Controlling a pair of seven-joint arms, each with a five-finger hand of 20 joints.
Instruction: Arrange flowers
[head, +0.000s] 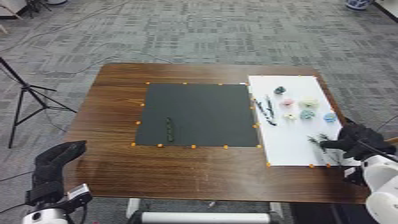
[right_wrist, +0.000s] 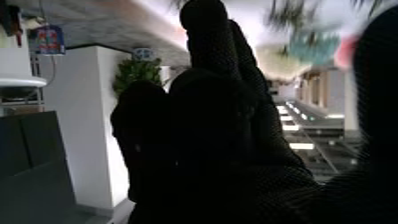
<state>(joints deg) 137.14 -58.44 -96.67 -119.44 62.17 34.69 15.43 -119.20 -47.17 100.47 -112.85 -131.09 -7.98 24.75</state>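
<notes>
Right hand (head: 348, 141) at white sheet's four o'clock, thumb apart from fingers. Likely a sprig (head: 314, 141) next: I'd pinch its stem low, sparing the leaves.

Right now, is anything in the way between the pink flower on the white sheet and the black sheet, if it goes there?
Yes: thin dark stems lie on the white sheet between the pink flower and the black sheet. Lifting the flower over them would probably work.
</notes>
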